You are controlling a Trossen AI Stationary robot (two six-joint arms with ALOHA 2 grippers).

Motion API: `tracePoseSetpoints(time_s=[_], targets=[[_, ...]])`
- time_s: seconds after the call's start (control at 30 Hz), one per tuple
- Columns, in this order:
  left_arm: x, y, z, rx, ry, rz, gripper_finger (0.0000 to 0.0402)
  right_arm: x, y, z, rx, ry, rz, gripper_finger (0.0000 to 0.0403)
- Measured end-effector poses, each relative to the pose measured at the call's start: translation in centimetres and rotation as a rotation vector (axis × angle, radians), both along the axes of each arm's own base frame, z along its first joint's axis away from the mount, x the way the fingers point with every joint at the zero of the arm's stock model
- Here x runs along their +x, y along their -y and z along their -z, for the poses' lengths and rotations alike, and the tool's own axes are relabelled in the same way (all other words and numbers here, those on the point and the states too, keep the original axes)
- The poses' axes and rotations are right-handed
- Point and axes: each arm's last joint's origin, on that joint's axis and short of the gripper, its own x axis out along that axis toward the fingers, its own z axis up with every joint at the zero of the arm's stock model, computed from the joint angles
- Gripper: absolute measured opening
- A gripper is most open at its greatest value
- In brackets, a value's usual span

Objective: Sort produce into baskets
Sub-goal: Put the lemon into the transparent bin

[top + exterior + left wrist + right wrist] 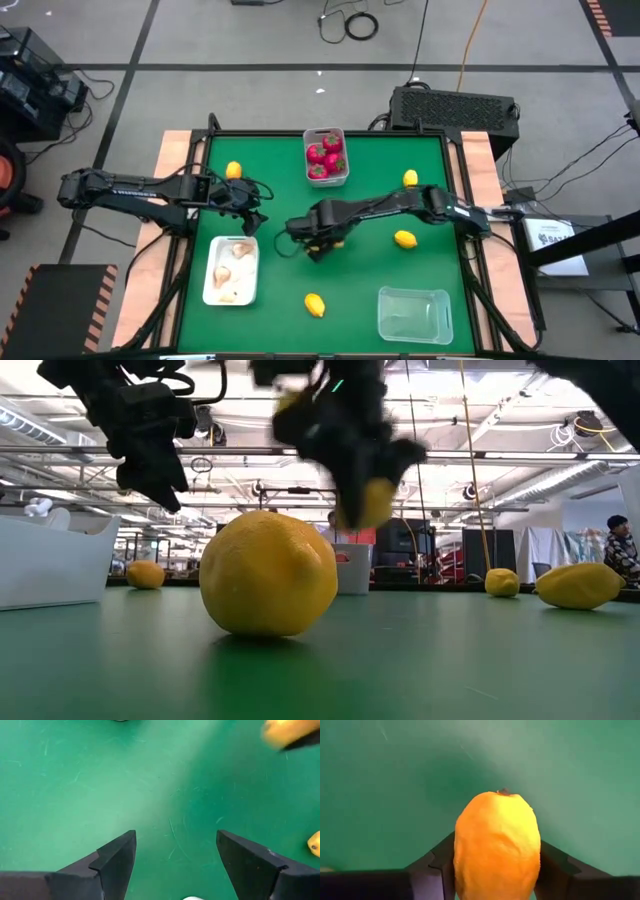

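Note:
My right gripper (pixel 318 245) is shut on a yellow lemon (pixel 497 845) above the middle of the green table; the low view shows that lemon (pixel 365 500) in the air. My left gripper (pixel 258 215) is open and empty, above the table just beyond the far edge of the shallow white tray (pixel 230 270), which holds garlic bulbs (pixel 232 268). The grey-white bin (pixel 326 155) at the far edge holds red pieces. The clear tub (pixel 414 313) stands at the near right. Loose lemons lie on the table at the near middle (pixel 315 305), right of centre (pixel 404 238), far right (pixel 410 178) and far left (pixel 233 170). My right gripper pinches the lemon by its two long sides (pixel 462 855) between its two fingers. The lemon lies along the fingers, its stem end (pixel 504 792) pointing away from the wrist. It is lifted clear of the table.
The near lemon (pixel 268 572) fills the foreground of the low view. The green table has free room between the tray and the tub. Wooden rails run along the left and right edges. A person (pixel 620 545) shows far off in the room.

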Motion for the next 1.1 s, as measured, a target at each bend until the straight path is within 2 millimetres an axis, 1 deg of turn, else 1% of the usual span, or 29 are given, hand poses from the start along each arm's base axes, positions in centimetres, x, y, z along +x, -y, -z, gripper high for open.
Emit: tracePoseSetpoints(time_s=[0.1,0.23,0.33,0.53,0.67,0.8,0.87,0.9,1.0,1.1], targets=[[0.0,0.0,0.0,0.002,0.000,-0.002,0.0283,-2.1,-1.6,-2.6,0.000,-0.054,-0.122,0.0190],[0.0,-0.1,0.0,0.023,0.000,-0.019,0.0283,-3.9,-4.2,-5.5,0.028,0.004,-0.294,0.0192],[0.2,-0.2,0.0,0.027,0.003,-0.025,0.0283,-5.1,-6.5,-6.7,0.070,0.028,-0.349,0.0193],[0.5,-0.2,0.2,0.033,0.008,-0.030,0.0283,-7.8,-11.0,-8.2,0.091,0.063,-0.373,0.0194],[1.1,-0.2,0.4,0.038,0.014,-0.034,0.0283,-10.3,-13.4,-7.7,0.126,0.000,-0.339,0.0194],[1.8,-0.3,0.8,0.038,0.024,-0.034,0.0283,-14.3,-15.3,-6.3,0.158,-0.131,-0.289,0.0194],[2.3,-0.3,0.9,0.035,0.046,-0.039,0.0283,-16.4,-16.1,-5.1,0.168,-0.201,-0.269,0.0194],[2.5,-0.3,1.0,0.028,0.047,-0.048,0.0283,-17.2,-16.5,-4.6,0.186,-0.224,-0.258,0.0194],[3.2,-0.3,1.2,0.022,0.072,-0.055,0.0283,-19.1,-17.3,-3.3,0.189,-0.264,-0.244,0.0194],[3.8,-0.4,1.5,0.010,0.088,-0.067,0.0283,-20.0,-17.6,-2.4,0.160,-0.301,-0.235,0.0194]])
